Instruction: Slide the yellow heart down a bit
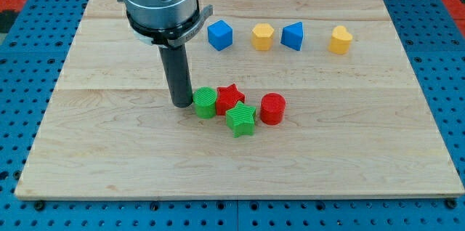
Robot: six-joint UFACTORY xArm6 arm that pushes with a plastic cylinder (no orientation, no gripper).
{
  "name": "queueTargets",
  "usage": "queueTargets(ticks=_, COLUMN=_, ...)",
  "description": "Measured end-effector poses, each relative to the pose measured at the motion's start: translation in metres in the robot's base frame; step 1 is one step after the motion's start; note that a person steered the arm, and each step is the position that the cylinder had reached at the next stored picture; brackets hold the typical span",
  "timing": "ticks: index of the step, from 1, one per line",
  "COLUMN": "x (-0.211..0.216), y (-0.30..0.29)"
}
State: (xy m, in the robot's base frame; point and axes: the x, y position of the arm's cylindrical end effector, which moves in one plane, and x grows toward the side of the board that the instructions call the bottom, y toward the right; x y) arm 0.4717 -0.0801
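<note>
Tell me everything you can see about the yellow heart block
The yellow heart is a small, solid yellow block that looks like plastic, lying flat on the wooden board near the view's top right corner. It ends a row, to the right of the blue block, with a clear gap between them. Nothing touches it. My tip is far off, beside the green cylinder.

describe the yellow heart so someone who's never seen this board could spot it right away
Follow the row of four blocks along the board's top edge to its right end. The yellow heart is last there, right of the blue triangle; the other yellow block is a hexagon.
</note>
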Motion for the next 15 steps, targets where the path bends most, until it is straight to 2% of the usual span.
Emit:
queueTargets(ticks=2, x=0.007, y=0.0)
queueTargets(ticks=3, x=0.061, y=-0.005)
queueTargets(ticks=4, x=0.116, y=0.021)
queueTargets(ticks=5, x=0.114, y=0.039)
queueTargets(ticks=6, x=0.109, y=0.127)
queueTargets(ticks=7, x=0.094, y=0.182)
queueTargets(ticks=10, x=0.093, y=0.183)
queueTargets(ticks=12, x=0.093, y=0.21)
queueTargets(ticks=15, x=0.059, y=0.226)
